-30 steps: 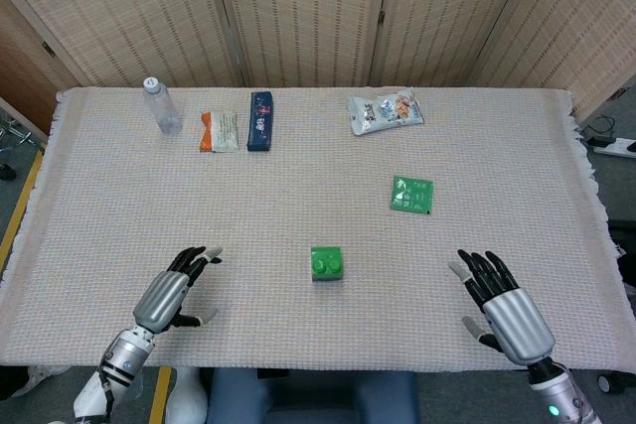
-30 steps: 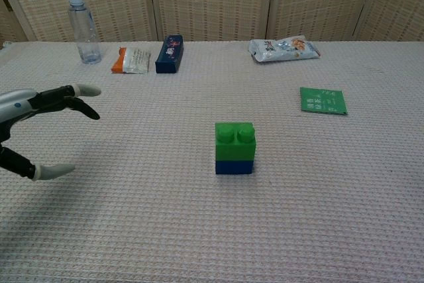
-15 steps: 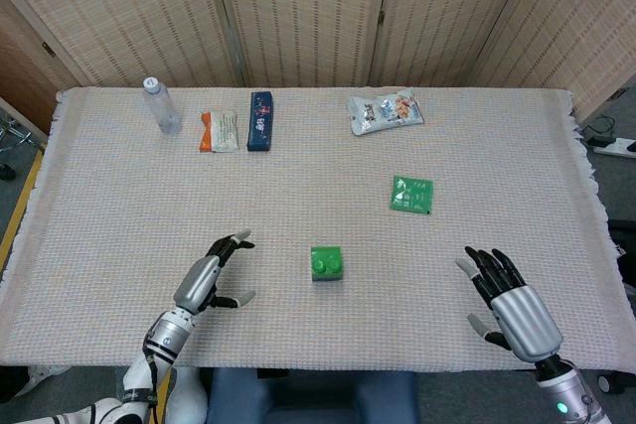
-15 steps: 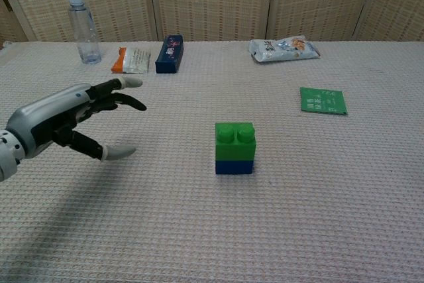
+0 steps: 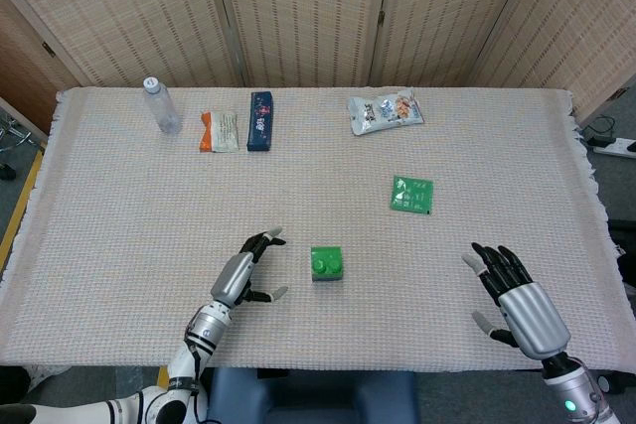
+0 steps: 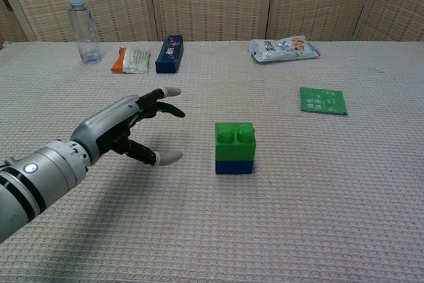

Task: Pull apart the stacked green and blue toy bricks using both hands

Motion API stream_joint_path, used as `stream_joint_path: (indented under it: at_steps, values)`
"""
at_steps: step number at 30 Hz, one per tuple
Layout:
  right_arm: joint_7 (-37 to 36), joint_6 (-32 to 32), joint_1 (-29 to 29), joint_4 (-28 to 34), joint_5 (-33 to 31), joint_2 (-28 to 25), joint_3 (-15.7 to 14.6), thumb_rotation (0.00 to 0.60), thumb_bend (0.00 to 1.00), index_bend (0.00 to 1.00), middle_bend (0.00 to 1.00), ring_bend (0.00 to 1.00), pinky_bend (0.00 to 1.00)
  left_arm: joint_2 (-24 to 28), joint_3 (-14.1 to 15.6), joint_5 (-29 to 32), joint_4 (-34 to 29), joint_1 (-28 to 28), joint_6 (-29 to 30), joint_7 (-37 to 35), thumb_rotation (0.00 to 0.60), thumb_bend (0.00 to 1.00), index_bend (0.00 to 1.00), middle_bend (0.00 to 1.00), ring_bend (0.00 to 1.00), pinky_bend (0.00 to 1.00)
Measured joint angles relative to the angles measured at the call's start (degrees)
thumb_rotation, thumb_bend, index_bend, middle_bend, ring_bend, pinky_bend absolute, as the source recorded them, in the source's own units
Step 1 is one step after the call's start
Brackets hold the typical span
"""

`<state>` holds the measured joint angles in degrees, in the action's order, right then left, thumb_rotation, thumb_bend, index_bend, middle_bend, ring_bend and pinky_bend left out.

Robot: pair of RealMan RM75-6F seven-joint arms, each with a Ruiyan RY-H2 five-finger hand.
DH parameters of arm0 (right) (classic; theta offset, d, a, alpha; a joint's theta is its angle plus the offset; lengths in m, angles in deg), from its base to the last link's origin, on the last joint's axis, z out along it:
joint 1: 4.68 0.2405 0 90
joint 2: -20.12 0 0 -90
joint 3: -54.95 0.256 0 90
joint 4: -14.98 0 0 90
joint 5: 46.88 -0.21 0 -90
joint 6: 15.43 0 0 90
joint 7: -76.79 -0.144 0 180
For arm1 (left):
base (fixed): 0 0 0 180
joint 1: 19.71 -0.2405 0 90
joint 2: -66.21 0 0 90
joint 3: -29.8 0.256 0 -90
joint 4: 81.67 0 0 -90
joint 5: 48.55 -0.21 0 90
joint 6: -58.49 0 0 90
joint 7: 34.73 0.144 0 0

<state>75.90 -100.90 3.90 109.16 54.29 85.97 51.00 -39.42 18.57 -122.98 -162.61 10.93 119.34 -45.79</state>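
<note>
A green toy brick sits stacked on a blue toy brick near the table's front middle; from the head view only the green brick shows. My left hand hovers just left of the stack with fingers spread, thumb below, holding nothing; the head view shows the same left hand a short gap from the brick. My right hand is open at the front right, well apart from the stack, and does not appear in the chest view.
Along the far side of the cloth-covered table lie a water bottle, an orange-and-white packet, a dark blue box and a snack bag. A green sachet lies right of the stack.
My left hand has moved rightward across the table to just beside the brick stack, staying open. The right hand has drifted slightly right and farther away. The bricks have not moved.
</note>
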Motion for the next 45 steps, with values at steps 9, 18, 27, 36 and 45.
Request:
stream_joint_path:
  at_steps: [9, 18, 27, 36, 45]
  values:
    - [-0.75, 1.11, 0.36, -0.51, -0.79, -0.08, 0.2, 0.6, 0.36, 0.0, 0.0, 0.0, 0.0, -4.38, -1.46, 1.7, 5.58, 2.04, -1.18, 0.05, 0.6, 0.29, 0.03, 0.24, 0.08, 0.04]
    - [-0.71, 1.73, 0.41, -0.61, -1.99, -0.02, 0.67, 0.6, 0.36, 0.0, 0.0, 0.0, 0.0, -5.91, -2.06, 1.98, 7.92, 3.87, -3.88, -2.93, 0.6, 0.29, 0.05, 0.26, 0.08, 0.04]
    - [-1.37, 2.01, 0.42, -0.57, -2.57, -0.37, 0.88, 0.6, 0.36, 0.0, 0.0, 0.0, 0.0, -8.45, -2.83, 1.52, 9.87, 5.23, -3.7, -3.8, 0.6, 0.29, 0.06, 0.28, 0.08, 0.02]
    - [-3.6, 1.83, 0.55, -0.62, -1.64, -1.25, 0.45, 0.6, 0.36, 0.0, 0.0, 0.0, 0.0, -12.0, -3.55, 0.77, 14.04, 6.82, -3.05, -4.7, 0.6, 0.29, 0.08, 0.3, 0.09, 0.02]
    - [-4.64, 1.62, 0.35, -0.86, -2.05, -1.71, 0.51, 0.6, 0.36, 0.0, 0.0, 0.0, 0.0, -13.99, -4.44, 1.09, 17.0, 8.1, -3.62, -5.3, 0.6, 0.29, 0.12, 0.38, 0.12, 0.02]
